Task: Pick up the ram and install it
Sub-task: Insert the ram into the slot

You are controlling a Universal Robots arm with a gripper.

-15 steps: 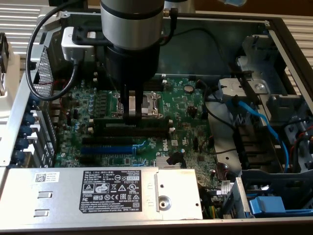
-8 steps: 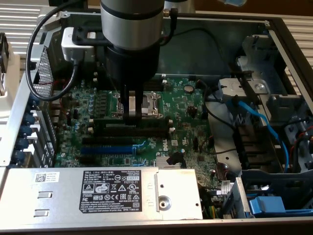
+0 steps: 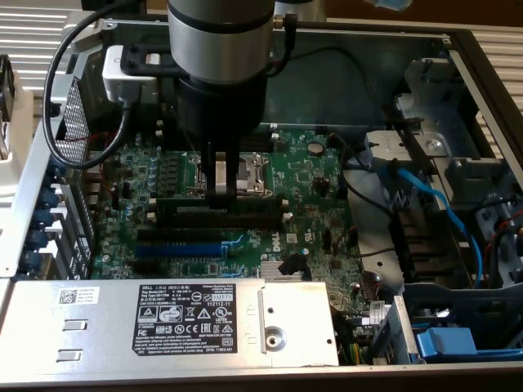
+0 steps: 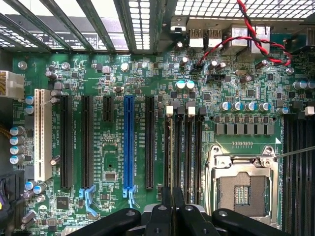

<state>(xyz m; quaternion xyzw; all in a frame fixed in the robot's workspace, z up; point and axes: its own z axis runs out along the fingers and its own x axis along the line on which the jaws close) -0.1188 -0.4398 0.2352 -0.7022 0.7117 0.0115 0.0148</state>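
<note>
In the exterior view my gripper points straight down over the green motherboard. Its fingers are shut on the ram, a long narrow dark stick held at its middle and lying lengthwise. The ram sits right over the long black memory slots, beside the CPU socket. Whether it touches a slot, I cannot tell. In the wrist view the black gripper has its fingertips close together, lined up with the row of memory slots.
A blue expansion slot and other black slots lie alongside. The silver power supply borders the board at the front. Blue cables and a drive bay stand on the exterior view's right. Red-black wires run near the rear ports.
</note>
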